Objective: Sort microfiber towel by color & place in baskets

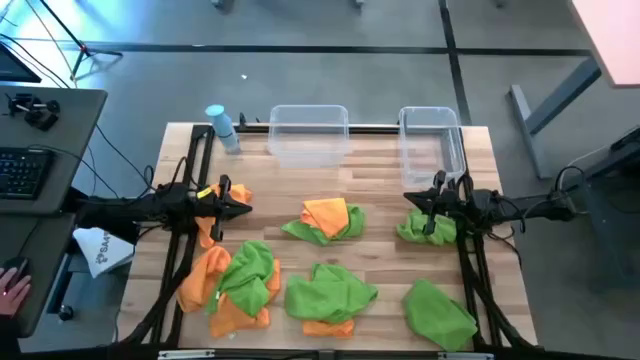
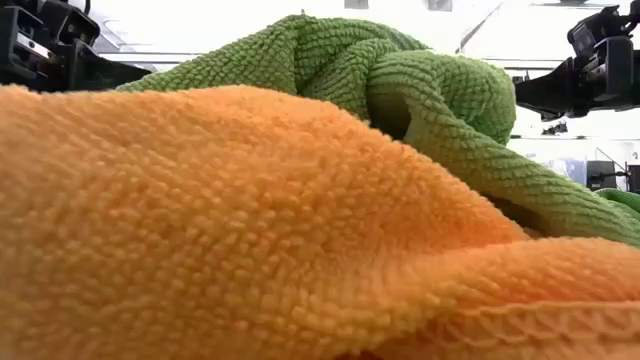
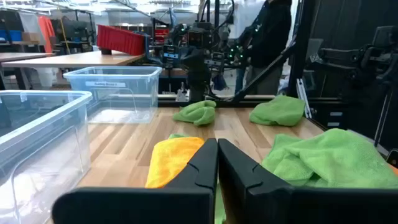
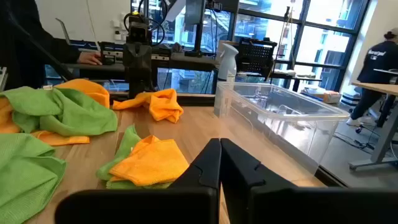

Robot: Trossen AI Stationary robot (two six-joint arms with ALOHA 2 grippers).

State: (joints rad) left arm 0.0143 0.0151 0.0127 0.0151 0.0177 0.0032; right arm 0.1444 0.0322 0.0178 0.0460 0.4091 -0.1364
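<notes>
Orange and green microfiber towels lie scattered over the wooden table point(image 1: 380, 170). My left gripper point(image 1: 247, 208) point(image 3: 217, 149) is shut and hovers level above an orange towel point(image 1: 212, 222) near the left edge. My right gripper point(image 1: 408, 200) point(image 4: 220, 148) is shut, level, over a green towel point(image 1: 428, 229) near the right edge. An orange-on-green heap point(image 1: 325, 220) lies between them. Mixed piles point(image 1: 235, 285) point(image 1: 325, 295) and a green towel point(image 1: 440, 315) lie near the front edge. The wider basket point(image 1: 308, 135) and the narrower basket point(image 1: 432, 140) stand at the far edge.
A light-blue bottle point(image 1: 222, 128) stands at the far left corner beside the wider basket. The low view is filled by an orange towel point(image 2: 250, 230) with a green one point(image 2: 400, 80) behind it. A person's hand point(image 1: 12, 290) rests on a desk left of the table.
</notes>
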